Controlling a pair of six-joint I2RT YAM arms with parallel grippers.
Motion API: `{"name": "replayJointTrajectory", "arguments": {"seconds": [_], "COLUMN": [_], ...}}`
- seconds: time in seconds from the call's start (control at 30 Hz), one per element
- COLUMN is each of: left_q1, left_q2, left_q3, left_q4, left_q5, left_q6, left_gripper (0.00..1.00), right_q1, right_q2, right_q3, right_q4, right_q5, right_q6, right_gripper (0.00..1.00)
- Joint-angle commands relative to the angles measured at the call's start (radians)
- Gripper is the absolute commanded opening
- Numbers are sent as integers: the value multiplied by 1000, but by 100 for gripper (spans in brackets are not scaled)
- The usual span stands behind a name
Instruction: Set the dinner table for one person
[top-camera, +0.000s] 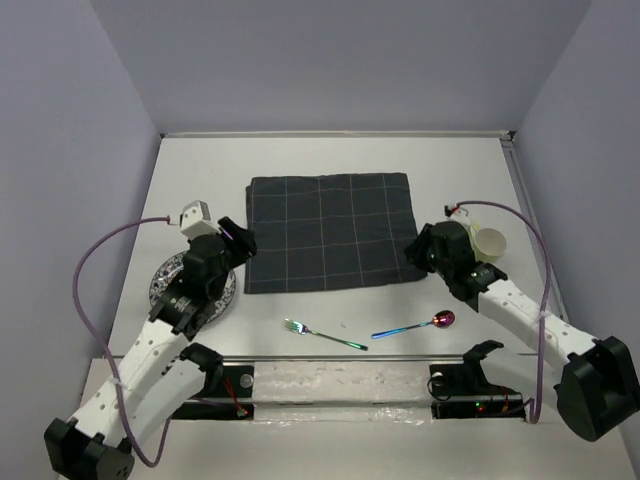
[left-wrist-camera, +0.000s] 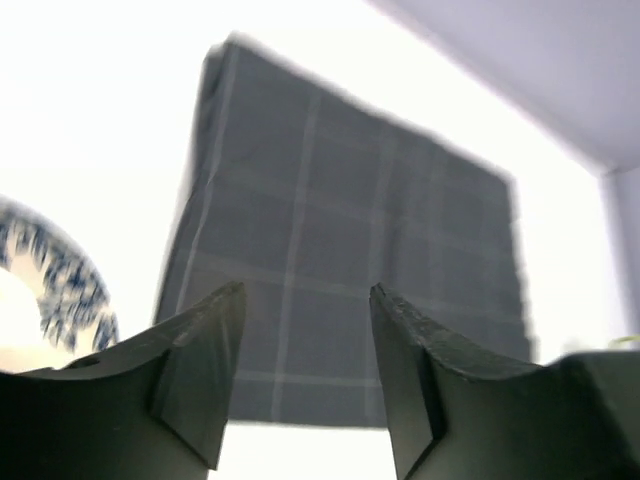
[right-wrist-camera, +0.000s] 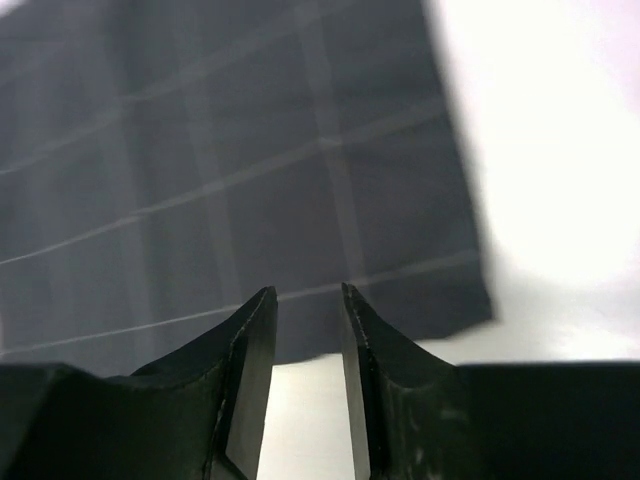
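Plainly the dinner table is nothing to be lifted: it is the broad white matte top filling the floor of the enclosure, beneath both arms. It will likely serve as a stiff, flat, fairly slick bed on which everything else is slid or set down. What gets taken hold of is what lies on it. The dark checked cloth lies spread flat at the middle; it looks soft and light, so a pinch at a corner or near edge seems right, and it will probably drag and fold rather than move as one sheet. The left gripper hangs over the cloth's near left part with its fingers spread wide and nothing between them. The right gripper hovers at the near right corner, fingers only narrowly parted, also empty. A blue-patterned plate sits left of the cloth, partly under the left arm; it is probably heavy and breakable, best taken by the rim. The fork and spoon lie flat on the bare top near the bases, thin and glossy, so I judge them apt to skid from closing fingers; mid-handle is the place. A pale cup stands just right of the right arm, light and easily tipped.
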Motion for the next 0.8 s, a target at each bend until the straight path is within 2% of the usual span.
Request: {"name": "replayJointTrajectory", "arguments": {"seconds": [0.0,0.1,0.13,0.2,0.27,0.37,0.47,0.63,0.77], "left_q1": [-3,-2,-2,-2,-2,-2,-3,-2,0], "left_q2": [-141,-211,-231,-291,-336,-423,-492,-529,-540], "left_q3": [158,228,250,261,262,249,198,132,117], "left_q4": [19,2,2,-3,-14,-40,-46,-46,-21], "left_q5": [4,42,56,67,42,-50,-131,-160,-127], "left_q6": [162,257,282,318,348,374,397,419,424], "left_gripper": [66,75,82,90,99,99,99,99,99], "right_q1": [69,132,160,206,303,396,483,539,571], "right_q2": [-49,-26,-14,28,124,308,501,771,899], "right_q3": [118,138,143,161,214,285,470,661,782], "right_q4": [89,149,172,262,315,442,488,524,520], "right_q5": [-172,-213,-238,-310,-329,-347,-330,-356,-368], "right_q6": [-91,-80,-77,-53,-28,4,7,62,105], "right_gripper": [39,41,43,45,45,45,45,45,45]}}
